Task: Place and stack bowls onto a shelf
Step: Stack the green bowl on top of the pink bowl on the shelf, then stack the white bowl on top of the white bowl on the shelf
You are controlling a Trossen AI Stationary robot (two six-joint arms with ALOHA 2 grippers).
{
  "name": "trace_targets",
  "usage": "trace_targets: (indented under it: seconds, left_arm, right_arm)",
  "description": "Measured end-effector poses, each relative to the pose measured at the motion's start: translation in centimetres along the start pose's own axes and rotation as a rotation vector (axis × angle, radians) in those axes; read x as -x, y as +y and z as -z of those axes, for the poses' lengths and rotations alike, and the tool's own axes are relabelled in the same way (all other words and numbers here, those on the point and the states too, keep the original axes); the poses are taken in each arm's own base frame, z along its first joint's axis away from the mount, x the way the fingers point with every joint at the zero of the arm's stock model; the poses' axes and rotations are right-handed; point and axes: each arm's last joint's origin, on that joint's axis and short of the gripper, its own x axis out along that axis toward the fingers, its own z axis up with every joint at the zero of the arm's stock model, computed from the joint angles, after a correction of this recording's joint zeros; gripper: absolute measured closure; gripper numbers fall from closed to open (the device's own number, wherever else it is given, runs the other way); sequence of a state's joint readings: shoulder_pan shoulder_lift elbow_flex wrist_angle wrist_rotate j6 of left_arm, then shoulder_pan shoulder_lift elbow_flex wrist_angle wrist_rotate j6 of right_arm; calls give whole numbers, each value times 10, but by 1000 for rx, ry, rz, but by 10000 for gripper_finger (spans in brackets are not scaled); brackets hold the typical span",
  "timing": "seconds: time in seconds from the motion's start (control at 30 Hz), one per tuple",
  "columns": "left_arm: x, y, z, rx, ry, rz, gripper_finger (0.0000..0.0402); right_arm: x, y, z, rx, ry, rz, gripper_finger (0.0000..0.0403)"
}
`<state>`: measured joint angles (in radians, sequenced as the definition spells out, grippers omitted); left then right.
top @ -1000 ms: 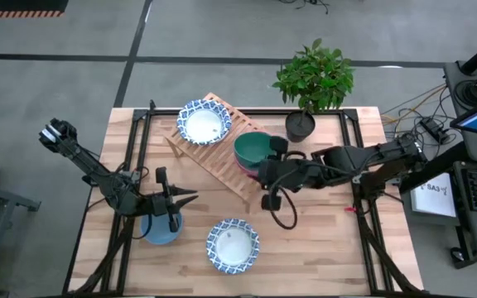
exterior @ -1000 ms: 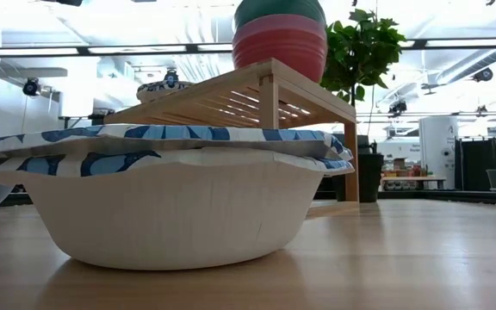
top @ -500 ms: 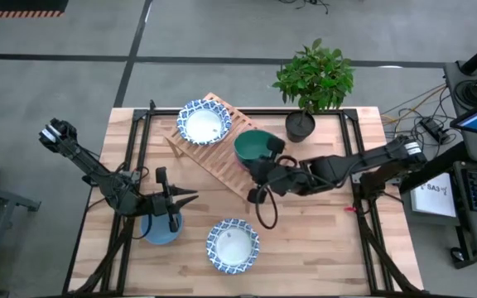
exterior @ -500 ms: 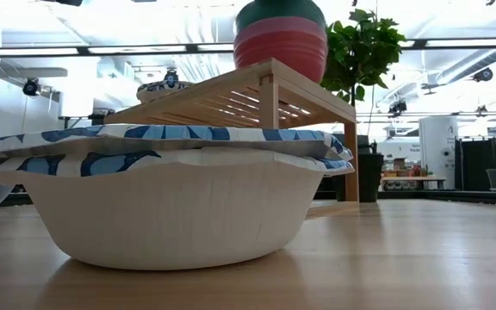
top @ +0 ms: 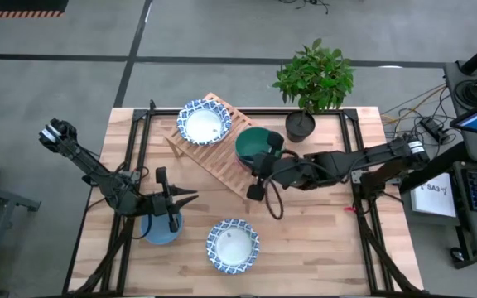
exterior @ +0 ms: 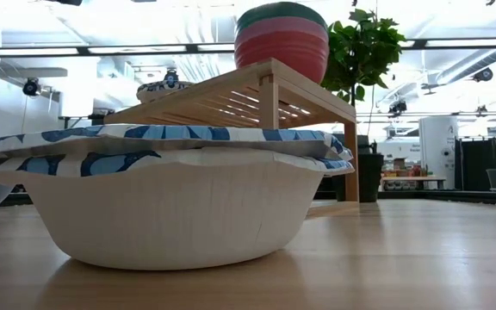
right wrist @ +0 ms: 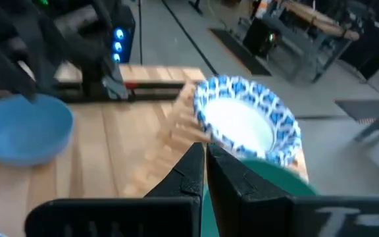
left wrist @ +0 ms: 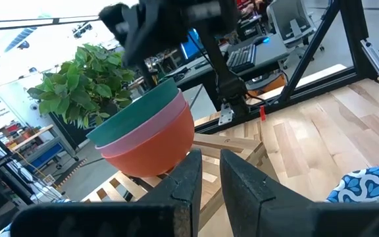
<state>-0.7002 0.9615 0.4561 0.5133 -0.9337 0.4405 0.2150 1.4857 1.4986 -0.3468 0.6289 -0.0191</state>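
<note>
Since a moment ago my right claw [top: 255, 191] has shifted only slightly and closed empty, fingers pressed together, just below the green bowl [top: 255, 146] near the frame's centre. That smooth green bowl now tops the pink bowl [left wrist: 151, 125] and red bowl [left wrist: 156, 148] on the lower right end of the slatted pale-wood shelf [top: 214, 157]. A white bowl with blue patterned rim [top: 204, 122] sits on its upper left end. My left claw [top: 172, 222], fingers narrow, hovers at the blue bowl [top: 159, 230] in the lower left; whether it grips it, I cannot tell. Another patterned bowl [top: 232, 244] lies at bottom centre.
</note>
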Motion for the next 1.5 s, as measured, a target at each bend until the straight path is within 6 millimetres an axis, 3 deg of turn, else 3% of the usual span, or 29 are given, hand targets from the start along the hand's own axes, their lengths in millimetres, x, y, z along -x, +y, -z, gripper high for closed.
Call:
trace_targets:
  seconds: [0.23, 0.4, 0.63, 0.77, 0.9, 1.07, 1.27, 1.5]
  left_arm:
    - [0, 0, 0, 2, -2, -1, 364]
    - [0, 0, 0, 2, -2, -1, 364]
    - [0, 0, 0, -1, -2, -1, 364]
    - [0, 0, -1, 3, -5, -3, 364]
    - [0, 2, -5, 38, -23, -16, 364]
    - [-4, 10, -29, 157, -37, -77, 364]
    - [-14, 2, -42, 263, 30, -69, 364]
    - [-31, -24, -41, 397, 276, -48, 364]
  right_arm:
    - [-17, -1, 30, -44, 88, 31, 394]
    - [-16, -1, 28, -53, 67, 28, 394]
    - [25, 6, 5, -53, -32, -53, 394]
    - [56, 21, 12, -51, -46, -118, 394]
    - [91, 41, 32, -51, -62, -124, 394]
    - [126, 68, 76, -57, -54, -187, 394]
    - [146, 97, 124, -38, -98, -218, 394]
    - [155, 105, 148, -11, -89, -262, 394]
